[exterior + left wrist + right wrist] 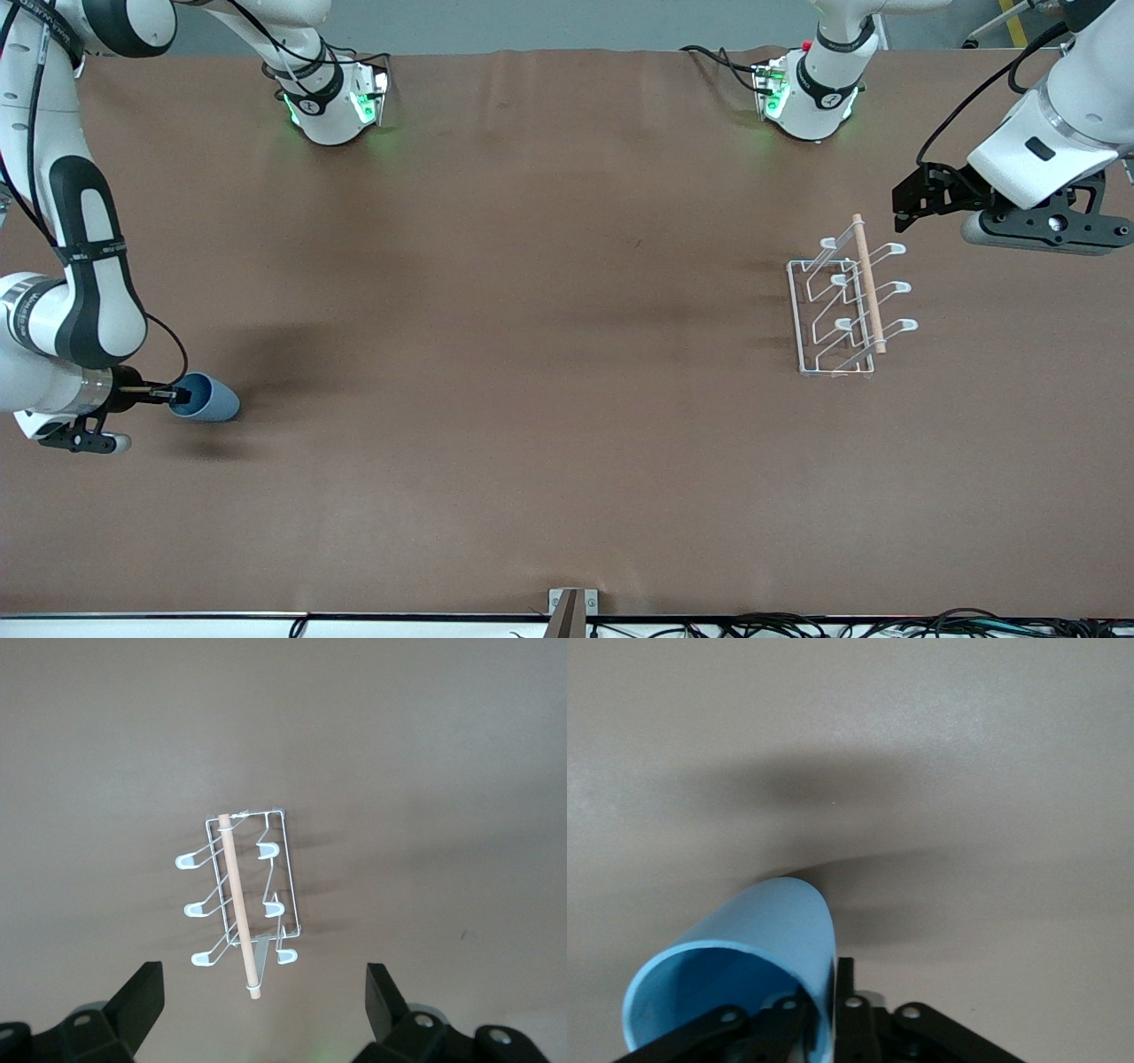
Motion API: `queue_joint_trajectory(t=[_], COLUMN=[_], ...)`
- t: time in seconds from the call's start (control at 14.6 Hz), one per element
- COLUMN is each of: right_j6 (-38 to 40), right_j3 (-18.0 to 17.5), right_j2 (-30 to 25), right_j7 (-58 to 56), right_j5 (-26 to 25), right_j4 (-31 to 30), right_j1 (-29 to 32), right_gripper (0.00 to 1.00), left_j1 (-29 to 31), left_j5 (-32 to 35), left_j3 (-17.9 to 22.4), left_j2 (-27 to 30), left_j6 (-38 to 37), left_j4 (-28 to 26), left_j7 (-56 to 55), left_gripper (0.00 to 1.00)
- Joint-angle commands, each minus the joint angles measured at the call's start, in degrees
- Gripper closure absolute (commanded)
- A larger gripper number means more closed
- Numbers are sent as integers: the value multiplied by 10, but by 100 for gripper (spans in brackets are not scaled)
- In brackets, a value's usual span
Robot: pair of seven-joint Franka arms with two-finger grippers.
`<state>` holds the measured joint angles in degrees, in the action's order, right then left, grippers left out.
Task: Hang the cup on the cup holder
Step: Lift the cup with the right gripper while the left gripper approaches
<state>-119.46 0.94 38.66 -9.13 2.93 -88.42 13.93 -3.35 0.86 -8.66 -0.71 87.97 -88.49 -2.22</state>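
Blue plastic, matte and smooth, makes up the cup [208,398], which in the front view stands upright on the brown table [532,354] at the right arm's end, well apart from the cup holder [846,306] at the left arm's end. The right gripper [175,395] is at the cup's open rim, one finger inside the mouth and one outside, clenched on the wall. The left gripper [912,202] hangs in the air just beside the holder, toward the left arm's end of the table; that arm waits.

Left wrist view: the white wire rack [248,904] stands alone below the camera, wooden rod [239,904] along its top, loop-tipped prongs angling out to either side, none occupied. The left gripper [266,1001] has its fingers [142,997] spread wide and released, holding nothing.

Right wrist view: the cup [744,966] fills the foreground, its hollow interior open toward the camera. The right gripper [824,1019] pinches the thin rim wall between its fingers [846,1010].

Assessment: the tumbler appears light and fairly stiff, though a thin wall may flex under a hard squeeze; the smooth taper looks slippery, so an outside grasp could slide. The rim pinch, one finger in and one out, is judged the sound hold and leaves the mouth free to drop over a prong
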Motion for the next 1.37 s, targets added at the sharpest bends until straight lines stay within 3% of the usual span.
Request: queue_joint_trajectory(t=[0.0,0.27,0.68,0.96,1.1,1.3], right_j6=[19,125,272,274,274,279], right_j3=[-21,-27,-45,-45,-45,-46], right_j2=[-17,-88,-180,-253,-257,-255], right_j7=[-7,-12,-5,-5,-4,-4], right_j5=[8,59,253,374,409,513], right_j4=[-10,-9,-36,-117,-119,-119], right_j1=[10,3,-28,-90,-119,-147], right_gripper=[98,97,97,97,98,100], left_j1=[-6,-5,-7,-20,-36,-88], left_j5=[5,4,4,-2,-7,-52], left_j3=[-13,-12,-13,-17,-21,-40], left_j2=[-3,-15,-21,-23,-27,-31], left_j6=[-11,-11,-12,-11,-11,-10], left_j4=[16,34,39,38,39,38], left_j7=[5,6,6,6,8,-2], left_gripper=[0,0,0,0,0,0])
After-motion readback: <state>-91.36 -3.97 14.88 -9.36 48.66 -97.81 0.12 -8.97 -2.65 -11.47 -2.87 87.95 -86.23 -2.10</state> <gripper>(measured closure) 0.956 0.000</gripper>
